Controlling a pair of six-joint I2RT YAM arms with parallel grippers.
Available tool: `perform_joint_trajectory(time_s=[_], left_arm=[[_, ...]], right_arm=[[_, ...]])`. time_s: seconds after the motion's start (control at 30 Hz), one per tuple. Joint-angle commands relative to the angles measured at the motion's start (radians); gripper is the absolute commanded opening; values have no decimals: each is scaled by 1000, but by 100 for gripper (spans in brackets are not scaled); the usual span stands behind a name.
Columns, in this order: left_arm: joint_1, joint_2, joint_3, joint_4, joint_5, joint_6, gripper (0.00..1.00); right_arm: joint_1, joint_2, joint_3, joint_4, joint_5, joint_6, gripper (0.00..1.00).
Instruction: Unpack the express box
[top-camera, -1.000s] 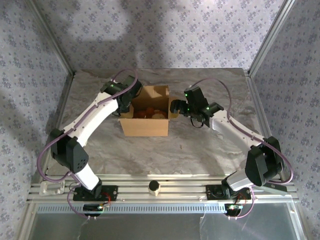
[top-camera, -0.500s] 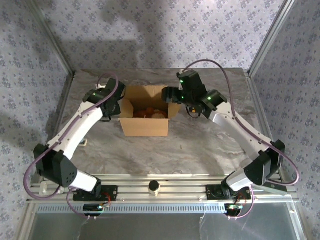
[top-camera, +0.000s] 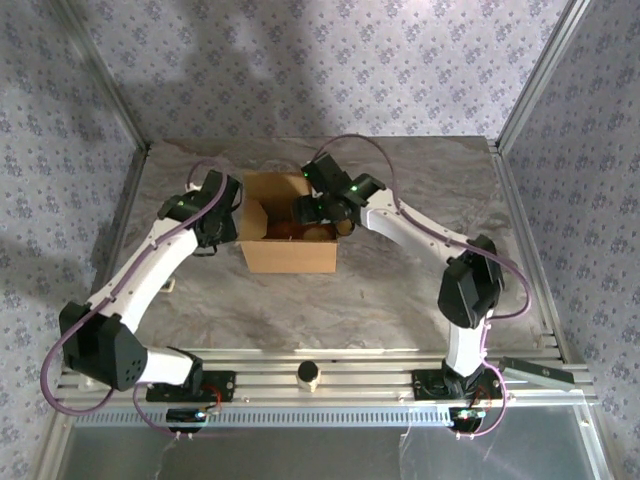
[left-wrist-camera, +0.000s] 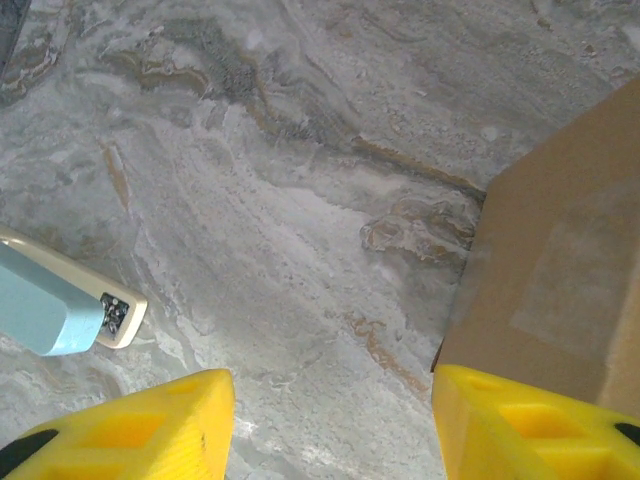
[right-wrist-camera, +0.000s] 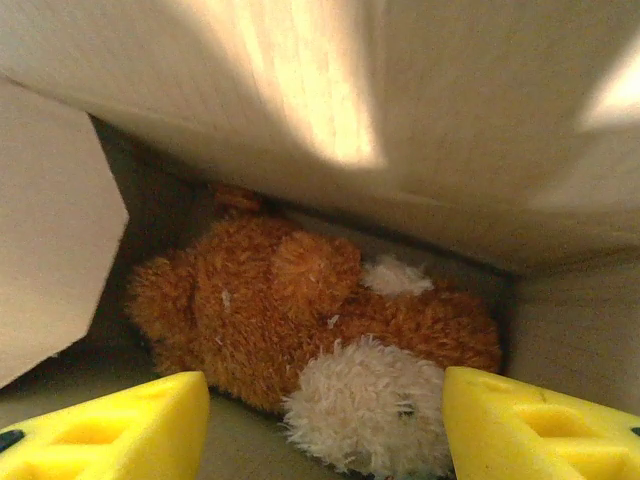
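Right gripper (top-camera: 308, 208) first: from the top camera we see it dipped into the open top of the express box (top-camera: 290, 255), whereas half a second ago it hung over the box's far right corner. The left gripper (top-camera: 226, 220) sits just beside the box's left wall; a second ago it was up against the left flap, and it has since drawn off to the side. The box itself has stayed put, in the middle of the marbled table (top-camera: 400, 290), toward its far side. Something orange-brown lies inside, likely the plush toy, though this view is too small for us to be sure.

On the left wrist camera, the left gripper (left-wrist-camera: 330, 420) is spread wide with nothing between its yellow fingers. The express box (left-wrist-camera: 560, 270) rises as a brown cardboard wall at the right, standing on the table (left-wrist-camera: 280, 200). We cannot tell whether the right-hand finger touches it. A light blue object (left-wrist-camera: 45, 310) with a cream edge lies at the left.

On the right wrist camera, the right gripper (right-wrist-camera: 320, 420) is likewise released, fingers far apart and empty, inside the express box (right-wrist-camera: 300, 80). Ahead of them a brown plush toy (right-wrist-camera: 300, 310) with a white muzzle lies on the box floor.
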Motion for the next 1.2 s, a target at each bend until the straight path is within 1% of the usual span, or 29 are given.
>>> perform_joint_trajectory(time_s=[0.0,0.17,0.33,0.43,0.63,0.77,0.8,0.83,0.87,0.9,0.93,0.97,1.03,1.07,1.17], left_arm=[[17,-46,-15,18,14,-2,55],[33,-60,-26,16,19,0,55],[37,-67,-35,12,20,-8,55],[38,-72,-40,5,13,-12,55],[43,-72,-52,0,4,-18,55],[49,-62,-52,0,-2,-18,55],[50,-59,-49,0,-3,-18,55],[50,-54,-47,-1,-2,-20,55],[50,-49,-41,-4,-1,-22,55],[50,-45,-38,-6,2,-21,55],[50,-39,-32,-11,4,-23,55],[50,-34,-28,-12,4,-22,55],[50,-28,-21,-17,3,-24,55],[50,-25,-16,-21,4,-27,55],[50,-26,-21,-16,4,-34,55]], right_arm=[[15,40,45,-41,-12,27,64],[34,94,31,-28,-13,47,64],[39,148,11,-11,-12,61,67],[39,177,3,-5,-13,66,70],[39,222,-33,27,-18,81,81],[39,246,-56,50,-30,95,81],[39,249,-62,56,-31,98,79],[39,250,-70,63,-32,101,74],[40,249,-79,67,-32,107,67],[39,246,-86,72,-34,111,57],[40,242,-95,78,-37,114,44],[41,234,-105,83,-37,118,29],[39,219,-116,86,-29,129,8],[38,206,-120,87,-25,131,0],[38,170,-129,93,-13,134,0]])
